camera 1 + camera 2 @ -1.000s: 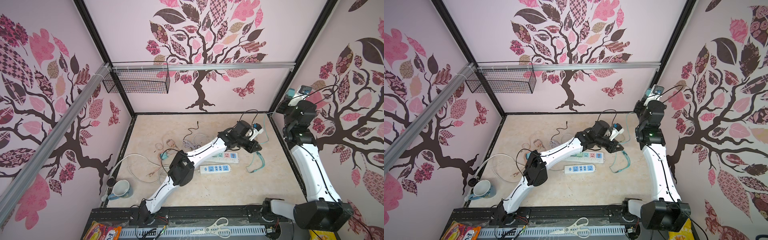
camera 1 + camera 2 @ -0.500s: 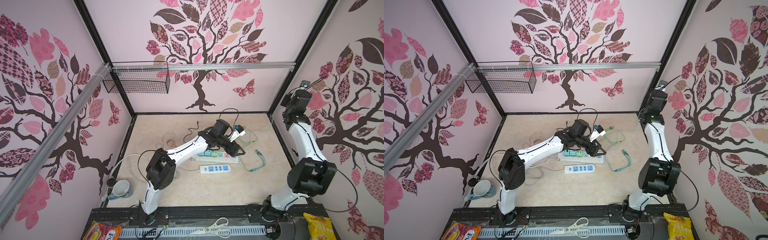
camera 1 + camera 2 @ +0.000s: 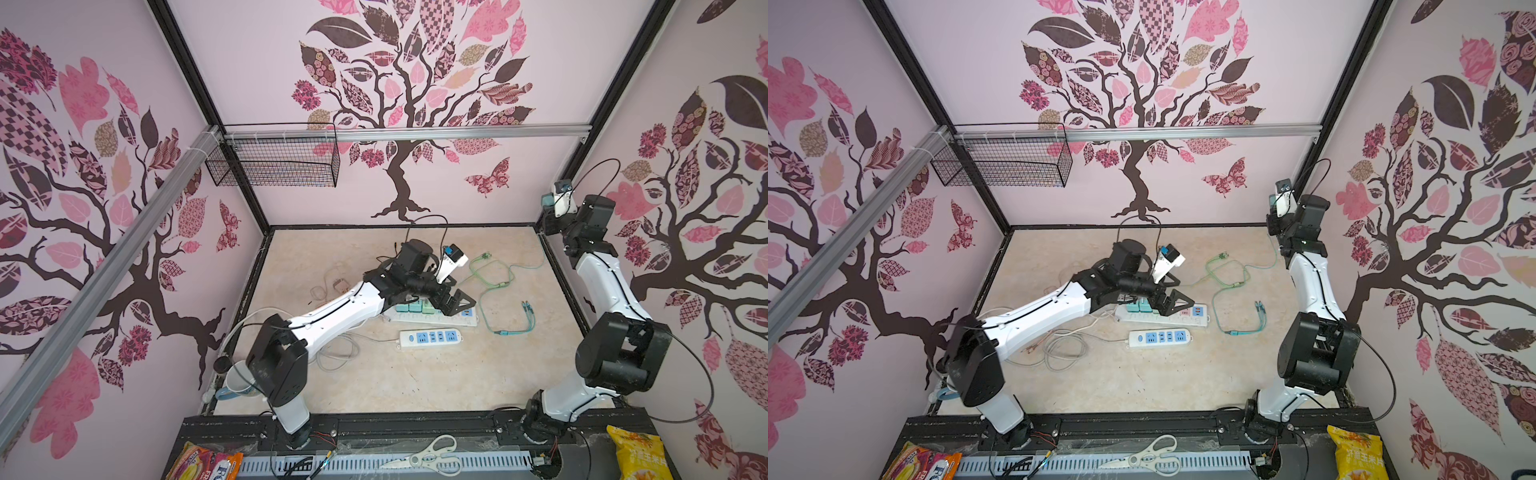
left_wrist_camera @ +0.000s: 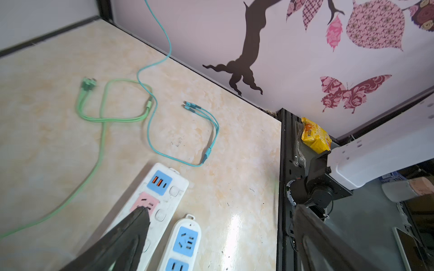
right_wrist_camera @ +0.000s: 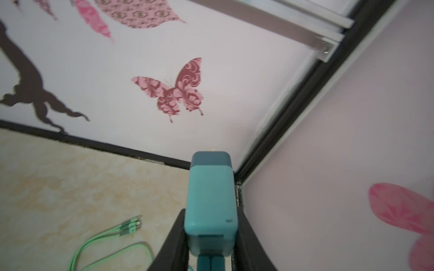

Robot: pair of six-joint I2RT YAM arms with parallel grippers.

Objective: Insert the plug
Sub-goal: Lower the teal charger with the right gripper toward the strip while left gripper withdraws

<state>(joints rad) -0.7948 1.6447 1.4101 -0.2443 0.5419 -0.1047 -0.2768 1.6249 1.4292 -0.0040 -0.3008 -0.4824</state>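
Observation:
My right gripper (image 5: pixel 211 225) is shut on a teal plug (image 5: pixel 211 194), holding it high in the back right corner, clear of the floor (image 3: pixel 547 202). A teal cable stub leaves the plug's lower end. My left gripper (image 4: pixel 219 210) is open and empty, hovering well above a long white power strip (image 4: pixel 164 187) with pink and blue sockets. In both top views that gripper (image 3: pixel 455 300) (image 3: pixel 1173 303) sits over the strip's middle, beside teal adapters (image 3: pixel 409 307) plugged into it. A shorter strip with blue sockets (image 3: pixel 430 337) (image 4: pixel 185 239) lies just in front.
A green cable (image 4: pixel 101 117) and a teal multi-head cable (image 4: pixel 211 131) loop on the floor right of the strips. White cords (image 3: pixel 332 349) and a mug (image 3: pixel 237 380) lie front left. A wire basket (image 3: pixel 274 160) hangs on the back rail. Scissors (image 3: pixel 432 455) lie on the front frame.
My left gripper has opened wide and drawn back leftward from the long strip's right end. The right arm has shifted its pose but still holds the teal plug up in the corner.

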